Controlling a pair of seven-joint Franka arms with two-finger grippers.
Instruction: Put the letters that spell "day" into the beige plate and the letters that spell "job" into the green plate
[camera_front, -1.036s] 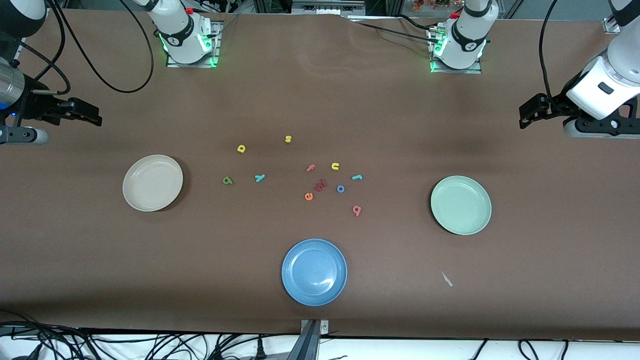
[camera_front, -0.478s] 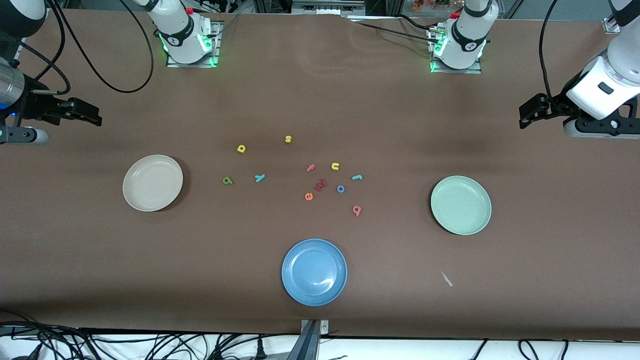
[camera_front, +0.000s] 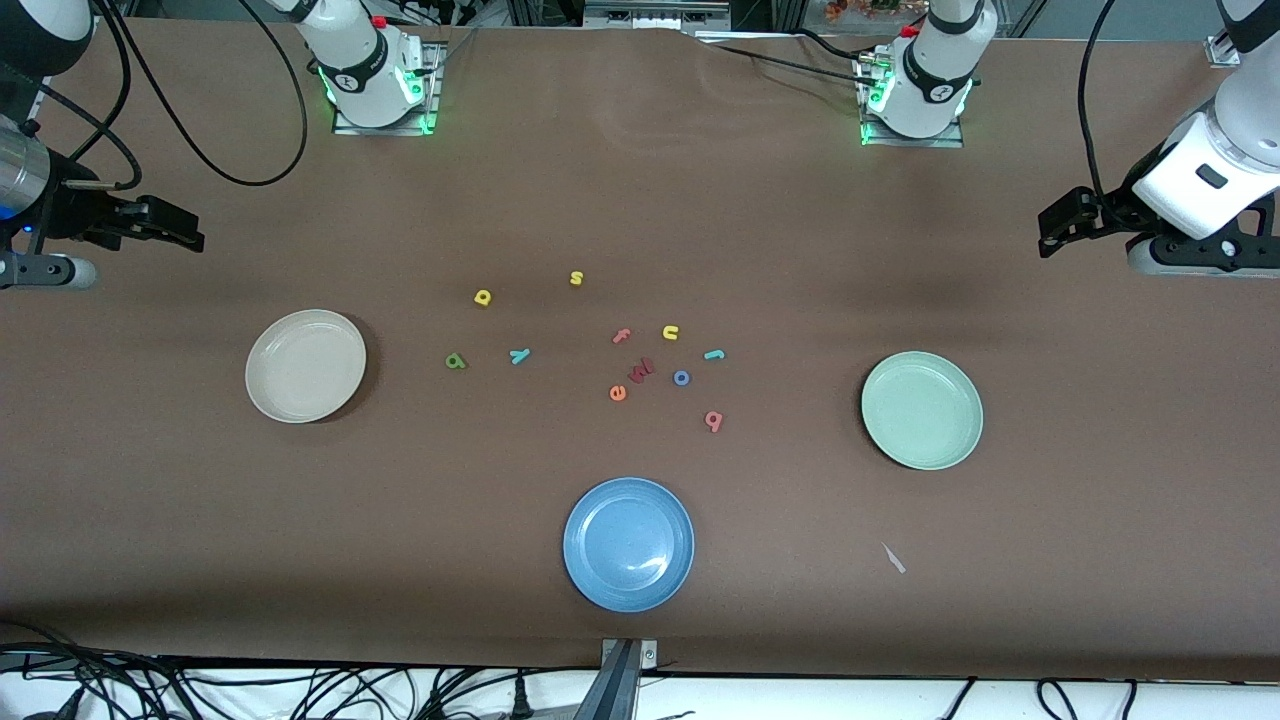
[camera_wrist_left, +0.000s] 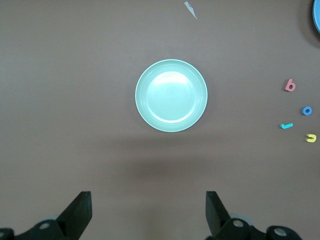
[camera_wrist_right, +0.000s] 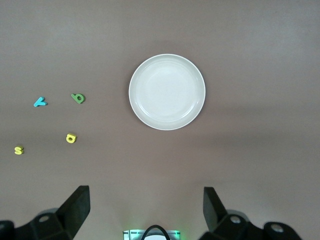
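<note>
The yellow d (camera_front: 483, 297), green a (camera_front: 456, 361) and teal y (camera_front: 519, 355) lie mid-table, beside the empty beige plate (camera_front: 305, 365). The teal j (camera_front: 714, 354), blue o (camera_front: 681, 378) and pink b (camera_front: 713, 421) lie toward the empty green plate (camera_front: 921, 410). My left gripper (camera_front: 1048, 232) hangs open and high at the left arm's end of the table, looking down on the green plate (camera_wrist_left: 171, 95). My right gripper (camera_front: 195, 238) hangs open at the right arm's end, above the beige plate (camera_wrist_right: 167, 92). Neither holds anything.
A blue plate (camera_front: 628, 544) sits near the front edge. Other letters lie among the task's own: yellow s (camera_front: 576, 278), yellow u (camera_front: 671, 332), salmon f (camera_front: 621, 336), orange e (camera_front: 617, 393), and a dark red letter (camera_front: 641, 370). A small pale scrap (camera_front: 893, 558) lies near the green plate.
</note>
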